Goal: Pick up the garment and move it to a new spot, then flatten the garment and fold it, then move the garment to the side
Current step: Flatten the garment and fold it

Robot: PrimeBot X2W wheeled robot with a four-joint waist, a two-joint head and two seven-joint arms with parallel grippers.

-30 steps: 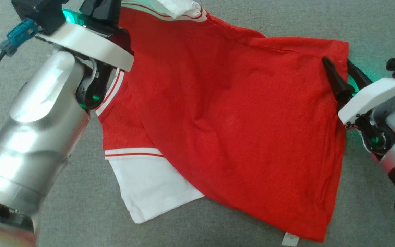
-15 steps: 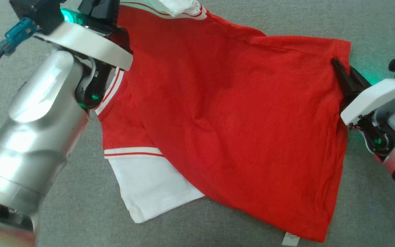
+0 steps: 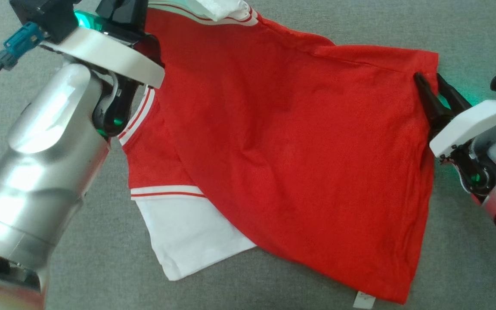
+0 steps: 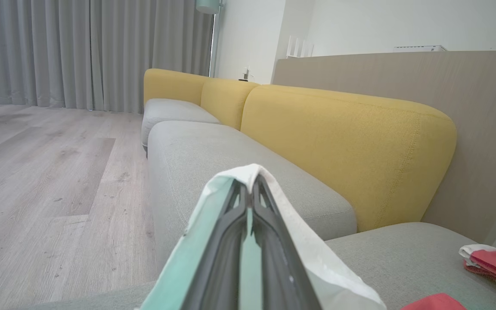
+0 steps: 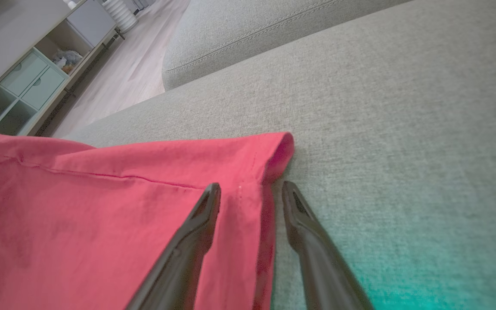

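The red and white garment (image 3: 299,163) lies rumpled across the grey sofa seat (image 3: 403,26), with one white sleeve poking out at the near left. The left claw (image 4: 251,183) is pinched tight on white cloth at the garment's far left end. The right claw (image 5: 251,188) stands parted astride the far right hem corner, one finger over cloth and one over cushion. To flatten it well, I'd nip that hem fully, then draw both ends apart evenly and low.
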